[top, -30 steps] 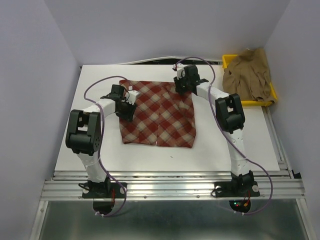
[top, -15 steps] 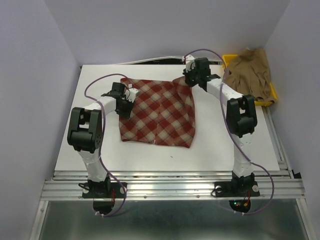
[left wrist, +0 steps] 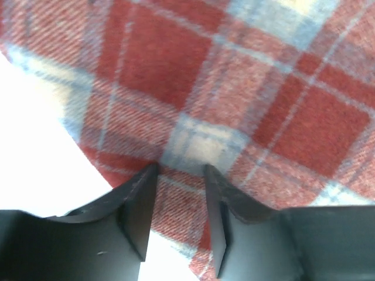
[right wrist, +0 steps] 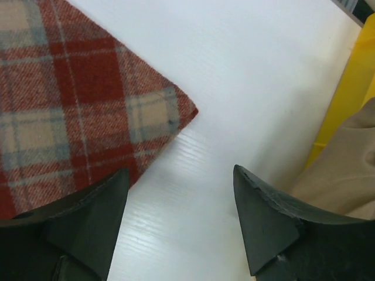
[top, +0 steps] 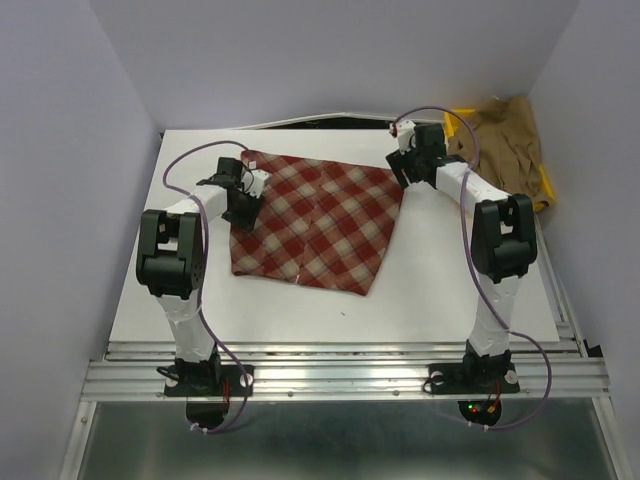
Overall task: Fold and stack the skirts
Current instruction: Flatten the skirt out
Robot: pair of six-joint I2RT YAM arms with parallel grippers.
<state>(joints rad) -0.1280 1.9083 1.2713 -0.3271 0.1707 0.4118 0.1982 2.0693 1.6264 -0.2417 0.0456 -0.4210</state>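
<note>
here, plaid skirt [top: 315, 225] under partly open left gripper [left wrist: 180, 174]

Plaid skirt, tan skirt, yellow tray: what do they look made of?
Plaid skirt: woven, wool-like cloth, matte; diagonal twill ribs and fuzz show close up. Tan skirt: soft matte fabric, creased; weave too small to tell. Yellow tray: likely hard plastic, smooth, even colour.

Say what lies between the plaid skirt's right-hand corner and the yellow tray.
Only bare white tabletop, shown in the right wrist view; the red-and-cream plaid fabric skirt and the yellow plastic tray do not touch.
</note>
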